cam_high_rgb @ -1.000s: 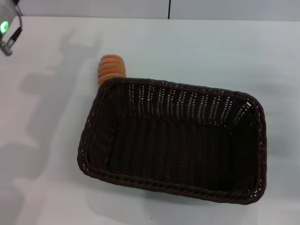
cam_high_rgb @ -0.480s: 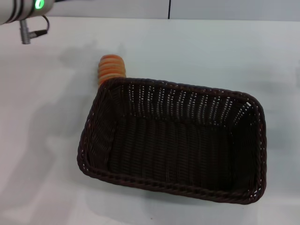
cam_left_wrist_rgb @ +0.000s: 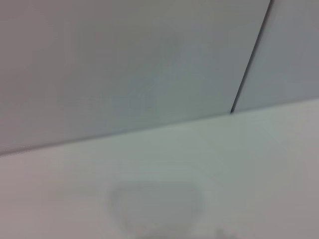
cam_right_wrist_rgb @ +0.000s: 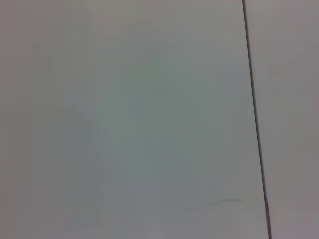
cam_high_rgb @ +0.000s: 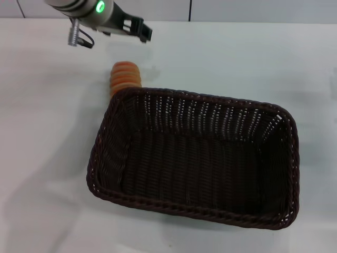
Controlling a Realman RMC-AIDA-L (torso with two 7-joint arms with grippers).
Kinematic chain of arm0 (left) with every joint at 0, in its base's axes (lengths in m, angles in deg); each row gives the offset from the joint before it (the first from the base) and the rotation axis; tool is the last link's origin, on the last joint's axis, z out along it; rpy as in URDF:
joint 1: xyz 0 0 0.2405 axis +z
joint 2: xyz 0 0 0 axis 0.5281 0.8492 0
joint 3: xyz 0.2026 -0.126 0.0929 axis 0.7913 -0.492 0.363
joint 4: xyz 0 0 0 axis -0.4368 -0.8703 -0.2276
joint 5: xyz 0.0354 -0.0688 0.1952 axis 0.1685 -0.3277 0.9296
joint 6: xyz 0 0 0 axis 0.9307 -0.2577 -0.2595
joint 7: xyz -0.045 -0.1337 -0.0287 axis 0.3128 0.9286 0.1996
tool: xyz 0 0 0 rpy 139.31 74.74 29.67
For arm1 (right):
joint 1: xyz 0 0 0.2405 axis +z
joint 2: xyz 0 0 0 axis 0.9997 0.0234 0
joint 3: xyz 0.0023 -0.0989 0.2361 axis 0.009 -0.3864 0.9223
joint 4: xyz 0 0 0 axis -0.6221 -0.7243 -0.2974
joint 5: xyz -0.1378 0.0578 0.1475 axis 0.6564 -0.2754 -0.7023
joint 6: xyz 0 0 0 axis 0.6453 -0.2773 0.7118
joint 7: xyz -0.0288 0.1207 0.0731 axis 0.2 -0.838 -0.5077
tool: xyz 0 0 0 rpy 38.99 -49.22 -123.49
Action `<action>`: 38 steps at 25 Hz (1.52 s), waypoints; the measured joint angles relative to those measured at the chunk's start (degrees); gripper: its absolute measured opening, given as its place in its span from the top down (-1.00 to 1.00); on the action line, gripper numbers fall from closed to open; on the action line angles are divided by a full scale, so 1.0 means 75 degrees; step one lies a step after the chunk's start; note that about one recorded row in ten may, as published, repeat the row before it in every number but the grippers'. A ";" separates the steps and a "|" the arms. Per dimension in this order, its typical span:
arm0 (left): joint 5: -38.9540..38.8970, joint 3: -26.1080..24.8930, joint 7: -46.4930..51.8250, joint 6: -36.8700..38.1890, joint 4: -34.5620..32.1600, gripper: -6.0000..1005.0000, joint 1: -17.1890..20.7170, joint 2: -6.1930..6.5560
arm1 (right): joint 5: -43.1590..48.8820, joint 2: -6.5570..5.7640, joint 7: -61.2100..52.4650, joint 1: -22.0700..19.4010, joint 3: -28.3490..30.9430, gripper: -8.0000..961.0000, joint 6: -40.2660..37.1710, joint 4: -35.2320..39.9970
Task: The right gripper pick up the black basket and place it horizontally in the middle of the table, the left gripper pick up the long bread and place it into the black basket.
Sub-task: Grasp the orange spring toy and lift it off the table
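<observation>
Table (cam_high_rgb: 42,132): white, flat, carrying everything in the head view.
Black basket (cam_high_rgb: 197,161): lying lengthwise near the middle of the table, open side up, nothing inside; placement step looks done.
Left arm: reaching in from the far left corner, green ring lit, above the table beyond the loaf.
Long bread (cam_high_rgb: 125,78): on the table at the basket's far left corner, touching or just behind the rim; only one striped end visible, the rest hidden by the wicker wall.
Left gripper (cam_high_rgb: 138,29): beyond the bread and apart from it, holding nothing; whether fingers are apart or together, cannot tell.
Right gripper: out of sight in every view; right wrist view shows only bare pale surface with a dark seam.
Step in hand: likely approach to the bread.
Doing it well: come down over the exposed end, away from the braided rim; close across the short width; lift clear of the wall before carrying it over the basket's centre.
Risk: fingers catching the rim and shifting the basket.
</observation>
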 joint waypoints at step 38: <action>-0.0449 -0.0362 0.0440 0.1111 -0.5161 -0.60 -0.2091 -0.0044 | 0.0015 -0.0018 -0.0027 -0.0005 -0.0107 -0.11 -0.0078 0.0030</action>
